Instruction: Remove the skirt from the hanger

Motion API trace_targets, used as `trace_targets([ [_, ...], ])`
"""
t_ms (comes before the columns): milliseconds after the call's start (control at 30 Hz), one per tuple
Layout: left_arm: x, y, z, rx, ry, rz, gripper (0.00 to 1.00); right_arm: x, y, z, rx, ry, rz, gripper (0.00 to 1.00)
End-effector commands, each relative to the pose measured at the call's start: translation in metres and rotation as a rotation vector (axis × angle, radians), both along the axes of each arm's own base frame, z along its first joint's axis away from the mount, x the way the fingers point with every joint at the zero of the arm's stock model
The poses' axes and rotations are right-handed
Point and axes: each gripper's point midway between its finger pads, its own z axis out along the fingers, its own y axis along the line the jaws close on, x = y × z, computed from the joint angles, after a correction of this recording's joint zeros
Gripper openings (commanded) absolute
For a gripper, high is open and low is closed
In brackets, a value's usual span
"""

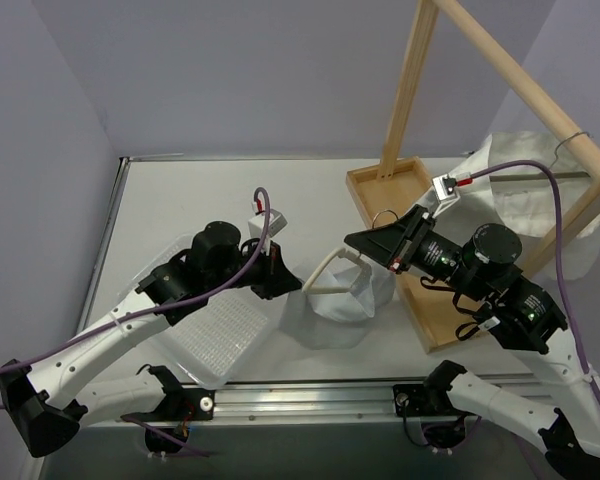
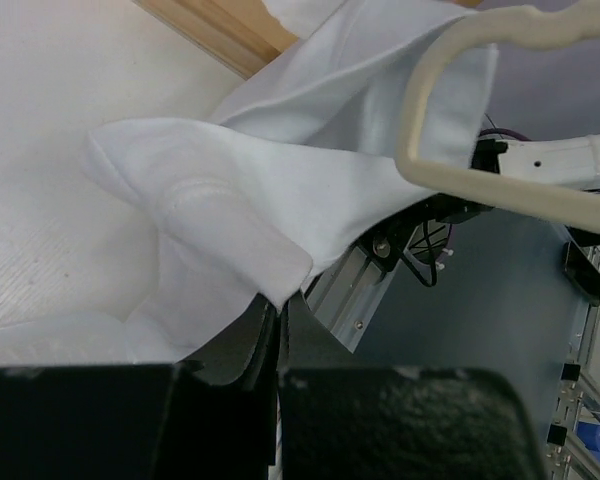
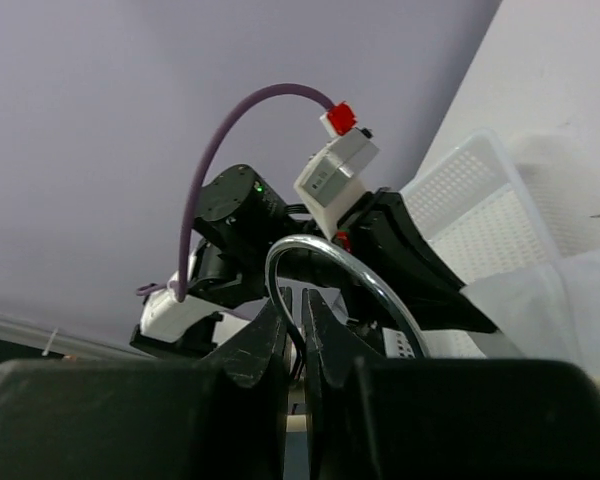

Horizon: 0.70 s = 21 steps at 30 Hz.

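Pale tabletop (image 1: 180,200) boxed by lilac walls (image 1: 230,70), with a wooden rack (image 1: 410,100) at 2 o'clock and a white basket (image 1: 225,330) at 8 o'clock. At centre, toward the near edge, the skirt (image 1: 342,308), white and bunched, slung from a cream hanger (image 1: 320,270); whether its lower folds rest on the surface, impossible to tell. From the left claw (image 1: 283,280), skirt at 3 o'clock and touching; from the right claw (image 1: 358,242), at 7 o'clock, just below. Left claw pressed together on a fold at the cloth's 9 o'clock edge, plain in the wrist view as a corner of fabric nipped between the tips. Right claw closed to a sliver on the metal hook (image 3: 372,283), apparently pinching it, with the exact contact hidden behind the fingers. Long axis of hanger roughly 8 to 2 o'clock, nearer end pointing at left claw. Judged next: draw cloth toward 8 o'clock along that axis and off the near end, hook held fixed; some risk of waistband snagging on the curved shoulder
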Motion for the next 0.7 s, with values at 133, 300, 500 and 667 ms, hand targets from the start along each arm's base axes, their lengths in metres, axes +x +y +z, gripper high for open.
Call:
trace_targets([
  [133, -0.001, -0.010, 0.040, -0.116, -0.064, -0.046, 0.02, -0.006, 0.017, 0.056, 0.207, -0.096, 0.105, 0.00],
  [300, 0.003, 0.017, 0.071, -0.055, -0.170, 0.031, 0.02, -0.011, 0.003, 0.064, 0.148, -0.128, 0.060, 0.00],
  [500, 0.019, 0.085, 0.149, -0.014, -0.397, 0.263, 0.02, -0.016, -0.015, 0.060, 0.071, -0.145, 0.000, 0.00],
  [667, 0.024, 0.137, 0.192, 0.102, -0.509, 0.398, 0.02, -0.014, -0.017, 0.043, 0.036, -0.118, -0.015, 0.00],
])
